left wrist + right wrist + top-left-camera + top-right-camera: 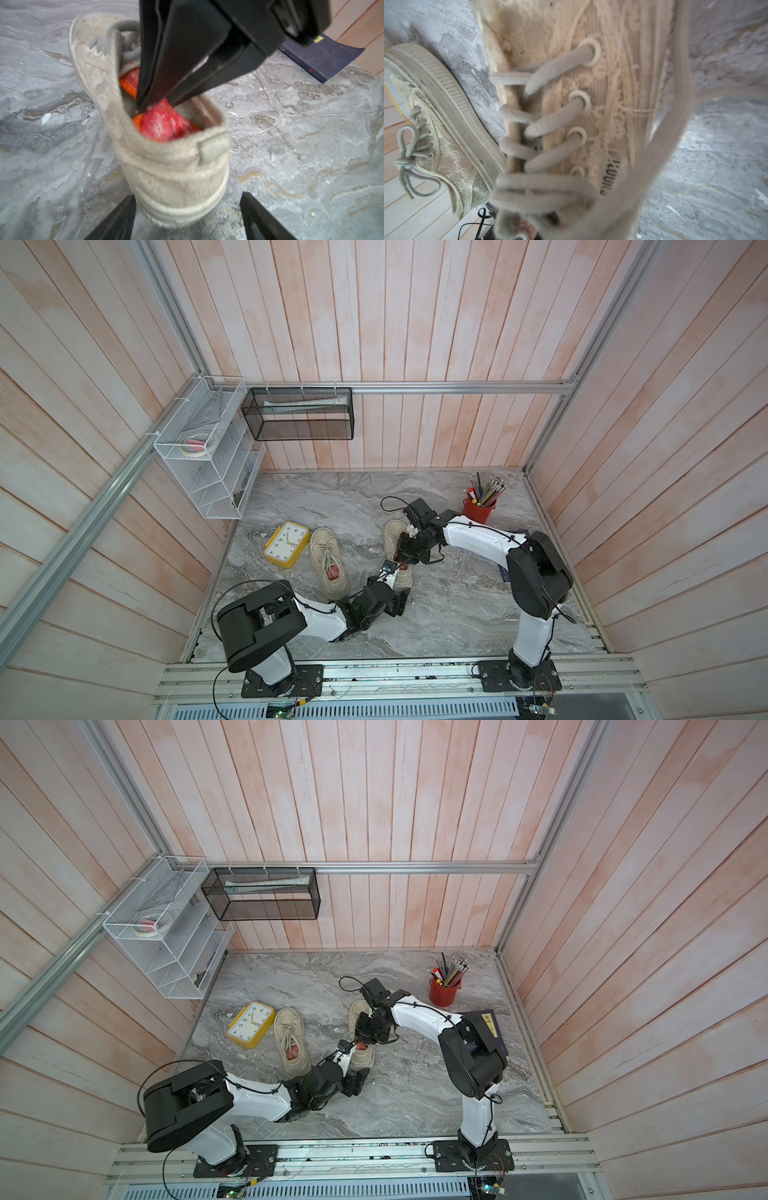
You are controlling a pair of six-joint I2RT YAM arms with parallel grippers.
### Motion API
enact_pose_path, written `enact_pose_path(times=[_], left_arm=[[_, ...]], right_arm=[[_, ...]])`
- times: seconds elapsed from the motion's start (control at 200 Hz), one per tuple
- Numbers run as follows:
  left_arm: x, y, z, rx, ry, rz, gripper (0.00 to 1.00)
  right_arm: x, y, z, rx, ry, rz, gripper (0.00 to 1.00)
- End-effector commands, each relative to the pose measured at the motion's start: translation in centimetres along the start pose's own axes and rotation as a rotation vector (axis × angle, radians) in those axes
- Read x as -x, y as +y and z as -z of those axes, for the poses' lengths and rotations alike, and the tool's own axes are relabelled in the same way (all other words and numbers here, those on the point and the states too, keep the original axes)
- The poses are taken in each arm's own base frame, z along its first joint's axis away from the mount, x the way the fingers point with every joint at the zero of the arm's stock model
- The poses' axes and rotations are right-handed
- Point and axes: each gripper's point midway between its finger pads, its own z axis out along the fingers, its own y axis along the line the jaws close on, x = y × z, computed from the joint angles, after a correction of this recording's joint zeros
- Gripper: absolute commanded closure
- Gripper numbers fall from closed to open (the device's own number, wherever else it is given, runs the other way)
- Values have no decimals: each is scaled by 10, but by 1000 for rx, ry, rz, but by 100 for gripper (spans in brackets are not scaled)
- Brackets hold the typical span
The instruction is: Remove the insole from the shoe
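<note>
Two shoes: beige lace-ups on the marble table [291, 145]; the shoe [172, 166] under work lies between the two arms, and the spare shoe [328, 560] lies well apart from it, beside the yellow clock [286, 545].
insole [164, 122]: red with an orange edge, inside the shoe; its heel end is tilted up off the footbed, below the collar.
right hand [143, 106]: fingers pressed together, reaching down through the opening and pinching the insole's edge, as far as the left wrist view shows.
left hand [188, 196]: spread, one finger on either side of the heel, not gripping.
step in hand: drawing the insole out.
handling: pin the heel with the left hand first. Pull up and back, slowly, since the toe end likely drags under the laces. Watch for the thin edge slipping or the shoe lifting along.
</note>
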Motion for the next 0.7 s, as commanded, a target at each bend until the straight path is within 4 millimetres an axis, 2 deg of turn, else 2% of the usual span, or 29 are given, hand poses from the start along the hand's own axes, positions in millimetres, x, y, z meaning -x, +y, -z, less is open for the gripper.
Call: enact_pose_path(times=[0.0, 0.2, 0.37, 0.505, 0.695], left_arm=[[17, 5, -6, 67, -55, -44, 21], [1, 15, -12, 114, -5, -107, 27], [-11, 25, -11, 159, 25, -140, 28], [-14, 32, -8, 177, 31, -157, 29], [-20, 34, -10, 173, 46, -156, 32]], right_arm=[[-7, 15, 15, 48, 40, 22, 100], [-9, 19, 22, 61, 76, 39, 100], [-8, 22, 33, 55, 107, 71, 100], [-8, 26, 43, 56, 155, 105, 100], [-7, 20, 52, 33, 228, 138, 100]])
